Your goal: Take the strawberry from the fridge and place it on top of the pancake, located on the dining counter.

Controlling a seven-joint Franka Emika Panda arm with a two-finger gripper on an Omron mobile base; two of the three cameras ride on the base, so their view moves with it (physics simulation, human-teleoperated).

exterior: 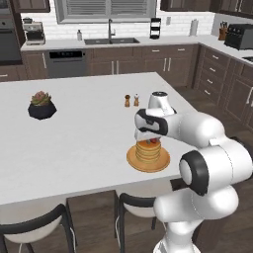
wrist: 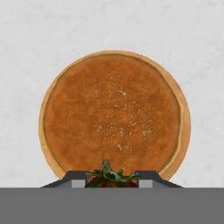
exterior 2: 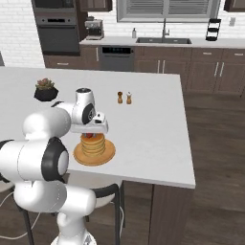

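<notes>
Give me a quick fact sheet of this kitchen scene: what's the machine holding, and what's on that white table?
Setting: kitchen, white dining counter with dark wood base
Pincer: shut on the strawberry, right above the pancake
Strawberry: red, green leaves, between the fingertips, not yet let go
Pancake: golden-brown stack on an orange-brown plate, near the counter's front edge
Also on counter: potted plant in a dark pot, two small shakers
Back wall: sink, coffee machine
Front: stools at the counter

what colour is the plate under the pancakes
Orange-brown; the plate shows best in the right base view, ringing the pancake stack.
</notes>
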